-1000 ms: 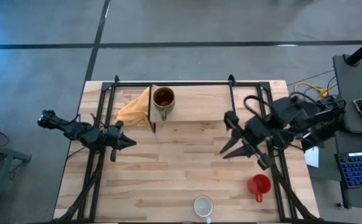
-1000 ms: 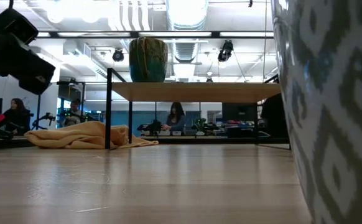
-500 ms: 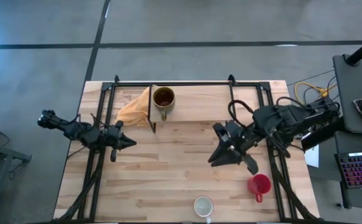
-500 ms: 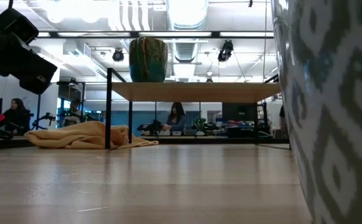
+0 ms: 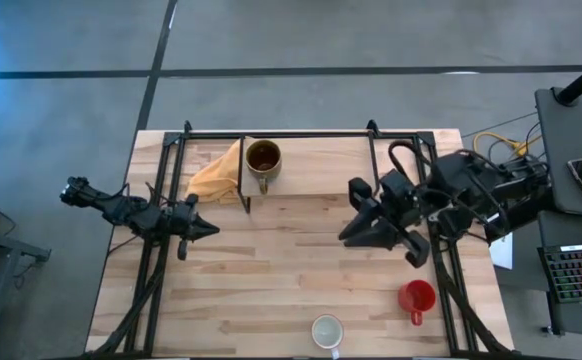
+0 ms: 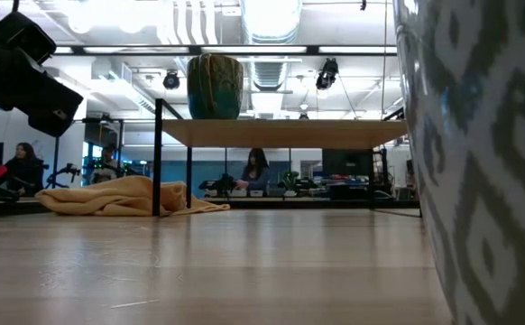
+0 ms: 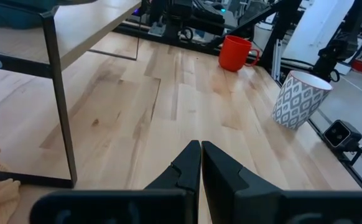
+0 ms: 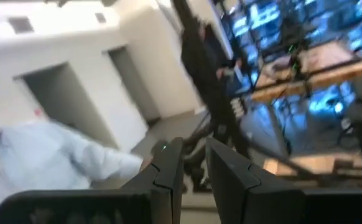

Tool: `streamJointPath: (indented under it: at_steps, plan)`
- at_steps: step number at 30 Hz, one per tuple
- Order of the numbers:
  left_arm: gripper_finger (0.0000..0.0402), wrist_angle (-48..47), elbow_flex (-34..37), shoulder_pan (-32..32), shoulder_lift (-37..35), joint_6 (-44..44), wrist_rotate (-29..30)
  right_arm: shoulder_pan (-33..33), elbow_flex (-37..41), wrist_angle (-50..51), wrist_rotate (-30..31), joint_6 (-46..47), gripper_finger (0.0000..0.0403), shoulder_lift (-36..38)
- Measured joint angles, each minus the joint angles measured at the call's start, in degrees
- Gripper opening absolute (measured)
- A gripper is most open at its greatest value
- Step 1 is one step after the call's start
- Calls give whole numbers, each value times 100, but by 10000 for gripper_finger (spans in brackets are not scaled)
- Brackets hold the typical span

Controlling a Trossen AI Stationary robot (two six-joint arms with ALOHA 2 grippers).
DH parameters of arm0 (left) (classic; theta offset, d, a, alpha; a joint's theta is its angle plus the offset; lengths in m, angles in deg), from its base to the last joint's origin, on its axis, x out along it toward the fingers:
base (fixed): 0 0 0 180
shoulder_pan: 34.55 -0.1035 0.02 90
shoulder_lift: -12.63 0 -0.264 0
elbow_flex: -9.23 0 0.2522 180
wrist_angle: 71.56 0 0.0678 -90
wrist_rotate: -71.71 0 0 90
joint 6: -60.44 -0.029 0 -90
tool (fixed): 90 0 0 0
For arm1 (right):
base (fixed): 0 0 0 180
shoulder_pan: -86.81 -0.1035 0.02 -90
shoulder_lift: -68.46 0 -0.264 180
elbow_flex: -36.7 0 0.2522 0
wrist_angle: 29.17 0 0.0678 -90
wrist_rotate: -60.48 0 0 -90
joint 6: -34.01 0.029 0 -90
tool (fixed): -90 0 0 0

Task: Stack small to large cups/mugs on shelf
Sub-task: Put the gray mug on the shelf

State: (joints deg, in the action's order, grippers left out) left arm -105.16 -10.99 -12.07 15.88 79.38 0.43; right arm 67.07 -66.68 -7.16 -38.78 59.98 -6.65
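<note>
The brownish-olive mug (image 5: 263, 160) stands upright on the shelf (image 5: 321, 168), near its left end; the low view shows this mug (image 6: 215, 86) on the board (image 6: 290, 134). The white patterned mug (image 5: 327, 332) and the red mug (image 5: 417, 298) stand on the table near its near edge; the left wrist view shows both, red (image 7: 236, 53) and white (image 7: 299, 99). My left gripper (image 5: 209, 230) is shut and hovers left of centre. My right gripper (image 5: 349, 238) is over the table's right half, between the shelf and the red mug, with a narrow gap between its fingers (image 8: 193, 149).
A yellow cloth (image 5: 216, 178) lies under the shelf's left end, by its black leg (image 7: 56, 93). Black frame rails run along both table sides. Bare wood lies between the two grippers. People show in the room beyond, one in a light shirt (image 8: 56, 162).
My right gripper swung toward the table's left and near edge, closer to the red mug, then drew back toward the far-right, turning as it went. The left arm and all three mugs stayed where they were.
</note>
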Motion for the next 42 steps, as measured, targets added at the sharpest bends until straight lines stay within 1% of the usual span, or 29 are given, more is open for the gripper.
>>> streamJointPath:
  at_steps: [5,8,10,11,13,16,19,22,25,29,35,38,42]
  plan:
    - [0,9,1,0,0,0,-1,-56,-2,-553,-112,-31,63,-287]
    - [0,10,2,-1,0,0,-2,-68,-2,-982,-99,335,63,-626]
    - [0,9,2,-1,11,-2,-2,-68,-2,-907,0,649,63,-813]
    - [0,9,2,-2,9,-2,-2,-93,-2,-720,152,850,63,-893]
    - [0,10,2,-2,2,-2,-2,-194,-11,-24,605,1136,64,-1010]
    - [0,10,2,-1,2,-2,-1,-408,-332,1824,1393,1510,72,-1221]
    - [0,9,2,-2,0,-2,-2,-614,-833,3636,1907,2057,87,-1482]
    - [0,9,4,-2,0,-2,-2,-818,-1362,4885,2138,2631,100,-1800]
    - [0,9,2,-1,0,-2,-2,-1010,-1874,5482,2135,3124,110,-2155]
    - [0,9,3,0,9,-4,-2,-1200,-2507,5716,2136,3167,118,-2689]
    - [0,9,2,0,9,-4,0,-1327,-3337,6419,2054,2413,121,-3653]
    - [0,9,2,-1,8,-4,0,-1339,-3788,7031,1829,2020,121,-4102]
    - [0,9,2,0,8,-5,0,-1337,-4341,7884,1805,1555,121,-4614]
